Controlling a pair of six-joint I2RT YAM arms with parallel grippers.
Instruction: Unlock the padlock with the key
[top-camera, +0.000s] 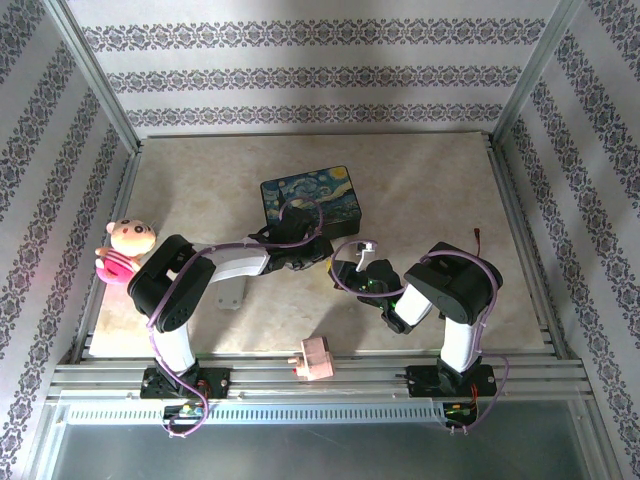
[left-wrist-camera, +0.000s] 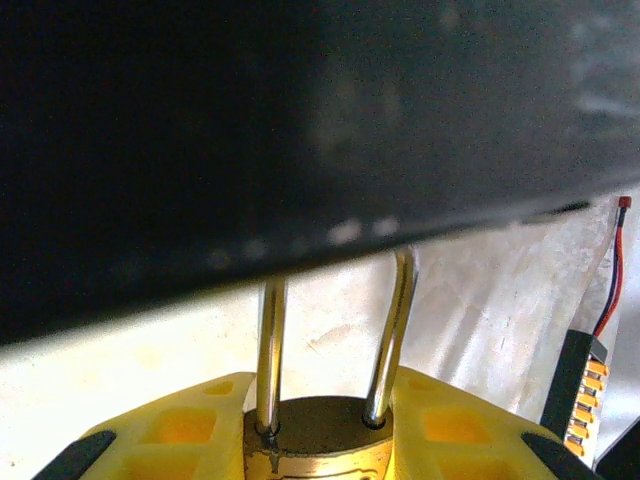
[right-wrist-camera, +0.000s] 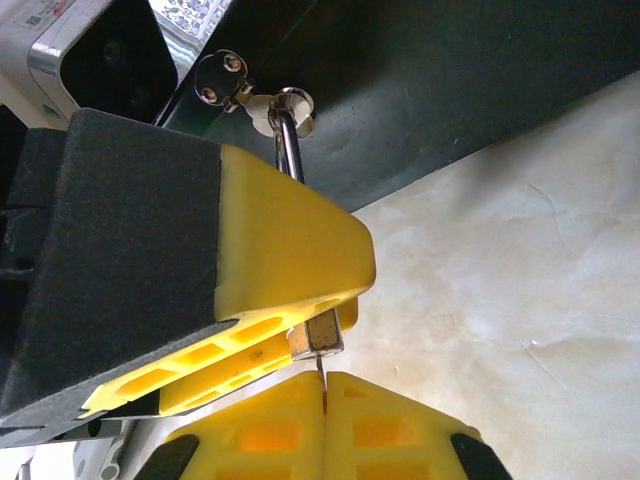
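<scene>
**Desk:** As you have the right wrist feed up, what is that pincer doing?

**Operator:** I see the right gripper (right-wrist-camera: 325, 385) with its two yellow pads pressed almost together. The key (right-wrist-camera: 321, 368) is pinched in the sliver between them, its thin blade pointing up.

**Desk:** And the padlock?

**Operator:** It is directly above the key. The padlock (right-wrist-camera: 318, 335) has its underside right at the blade's tip. I cannot tell how far the blade goes in, if at all.

**Desk:** Who has hold of the lock?

**Operator:** My other arm. On the left wrist feed, the left gripper (left-wrist-camera: 318, 458) is clamped onto the brass body, with a yellow finger (left-wrist-camera: 170, 430) against each flank. The two legs of the silver shackle (left-wrist-camera: 270, 350) rise from the body. Their tops are hidden behind the dark edge of the tin (left-wrist-camera: 300, 130). On the right wrist feed I can follow one leg up to the latch (right-wrist-camera: 288, 105) on the tin's wall.

**Desk:** Where is all that on the table?

**Operator:** From overhead, the starry tin lies near the middle of the table (top-camera: 450, 210). Both my arms bend in toward its near side, with the grippers close together just off its near right corner. A plush doll (top-camera: 125, 250) sits at the left edge. A grey plate (top-camera: 232, 293) lies beside the left arm, and a pink block (top-camera: 316, 358) rests on the front rail between the two bases.
</scene>
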